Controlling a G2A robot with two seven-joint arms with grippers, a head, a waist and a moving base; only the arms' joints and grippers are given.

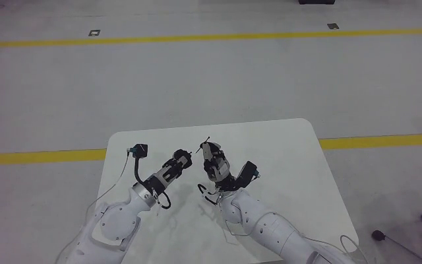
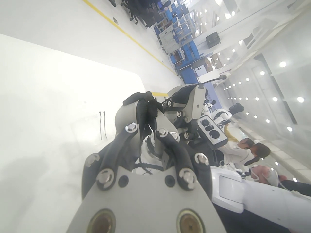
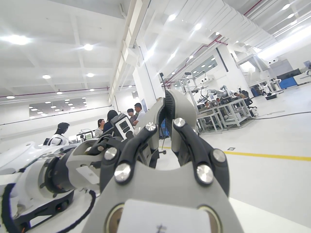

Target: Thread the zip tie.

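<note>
Over the middle of the white table [image 1: 283, 152] my two grippers are close together, with a gap between their tips. The right gripper [image 1: 207, 148] is shut on a thin black zip tie [image 1: 204, 141], whose end pokes out past the fingertips. In the right wrist view the zip tie [image 3: 165, 89] stands up from the shut right gripper [image 3: 166, 99] and a strand hangs down between the fingers. My left gripper [image 1: 186, 156] sits just left of it, shut, with a short black tip sticking out. The left wrist view shows the left gripper [image 2: 148, 100] pressed together on a thin black strand.
Two spare black zip ties [image 2: 103, 124] lie side by side on the table beyond the left gripper. The table's far rounded corner [image 2: 138, 77] and edge are near. Grey floor with yellow lines [image 1: 211, 37] surrounds the table.
</note>
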